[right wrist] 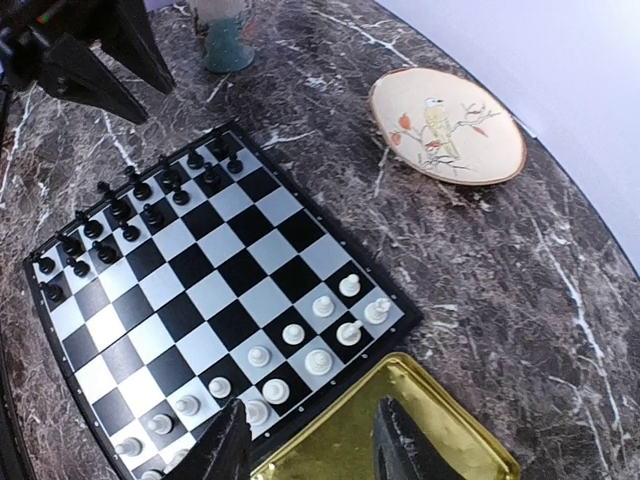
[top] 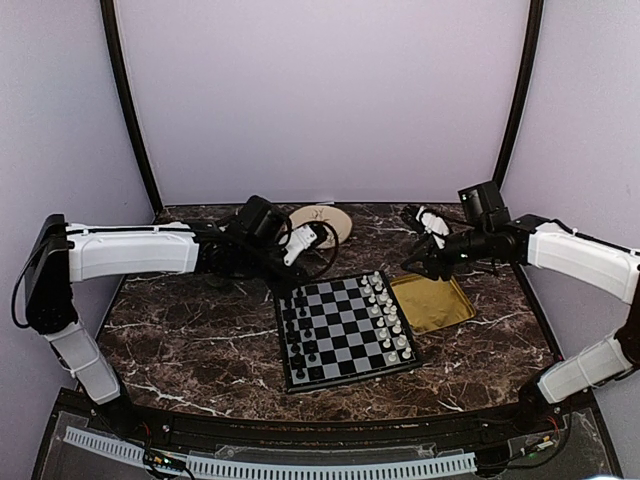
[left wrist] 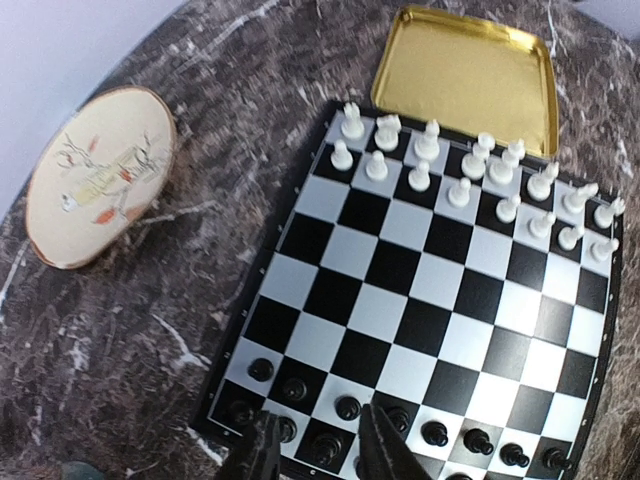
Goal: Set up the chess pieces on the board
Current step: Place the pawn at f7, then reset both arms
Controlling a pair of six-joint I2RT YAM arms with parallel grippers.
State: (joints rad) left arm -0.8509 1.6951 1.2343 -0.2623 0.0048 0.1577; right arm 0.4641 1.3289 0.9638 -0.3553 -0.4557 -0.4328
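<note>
Smooth board point(left wrist: 400, 290) — tray point(left wrist: 470, 80) shiny metal (gold-toned).

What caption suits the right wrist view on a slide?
Right claw, open above the yellow tray, looks across the board: white pieces near, black pieces far.

chess pieces point(top: 297, 338) on board point(top: 346, 326) left side | tray point(top: 437, 306) right of board

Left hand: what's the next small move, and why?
Probably lift the left hand straight up. Its fingers stand apart high over the board; the pieces are close together, so sideways motion lower down could topple them. The yellow tray looks empty.
</note>
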